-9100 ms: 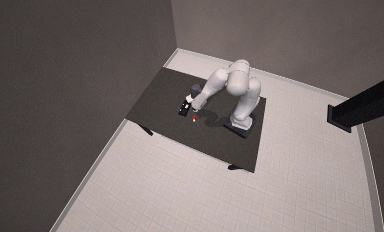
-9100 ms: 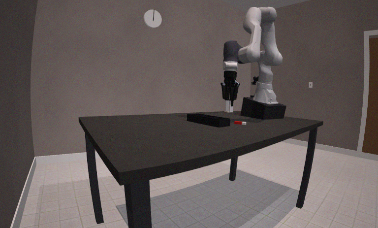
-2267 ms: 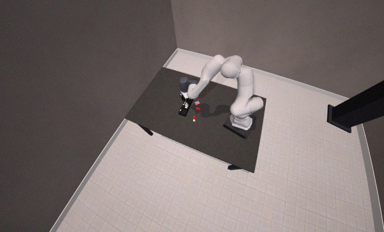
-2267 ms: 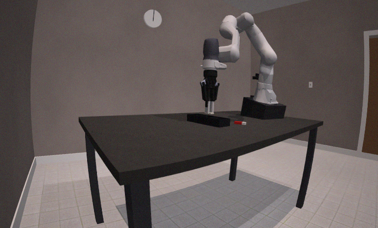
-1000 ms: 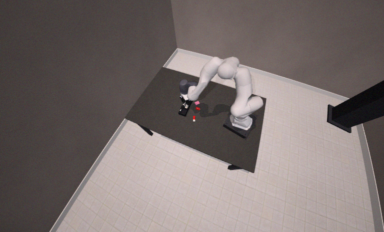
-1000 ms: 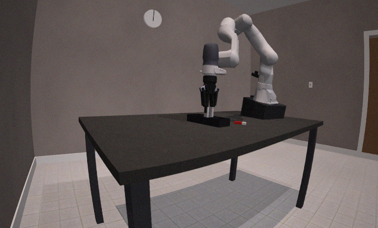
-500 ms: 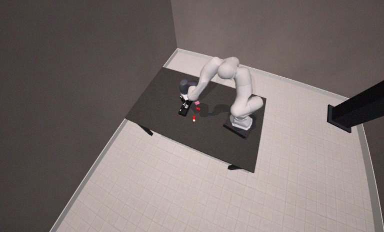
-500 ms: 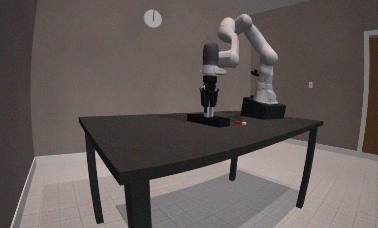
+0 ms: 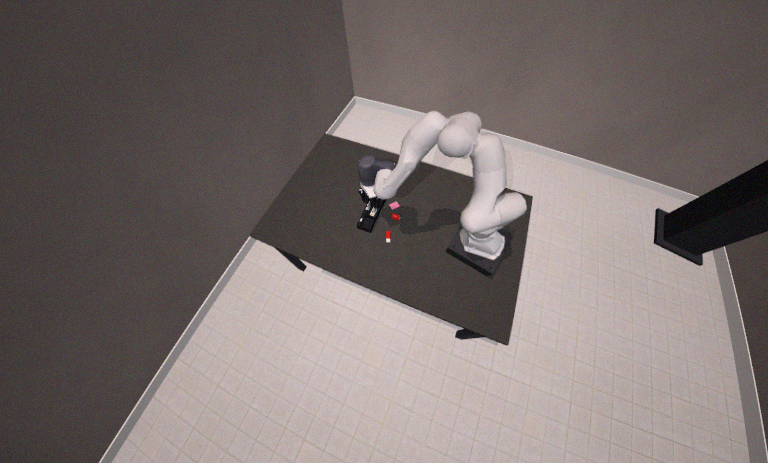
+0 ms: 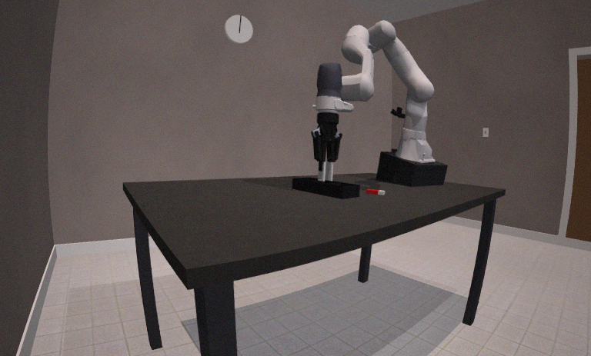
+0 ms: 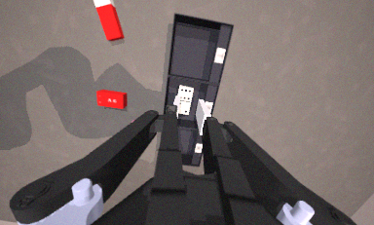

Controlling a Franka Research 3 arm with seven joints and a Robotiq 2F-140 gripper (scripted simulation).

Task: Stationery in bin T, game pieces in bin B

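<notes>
Brown-grey walls and a pale tiled floor surrounded the dark table. Exterior view alone gave the round wall clock. The white arm bent out above the tabletop in top and exterior.

Black three-compartment tray stood on the table below the gripper. Wrist view showed its dividers and white labels, too small to read; exterior gave mostly its outer walls. Could not tell which compartment was T or B.

Fingers narrowly apart. Exterior showed pale upright shapes just below the fingers, reaching down toward the tray; wrist showed a white dotted piece over the middle compartment and a white slab beside one fingertip. Could not tell whether either was gripped or loose.

Outside the tray, on the table: a red-and-white piece, lying flat, seen in all three views. A small red box lay nearer the gripper; its pale marking was noticeable only from the wrist. A pink piece lay near that box, plain from the top, not visible at the wrist. Neither could be made out in exterior.
</notes>
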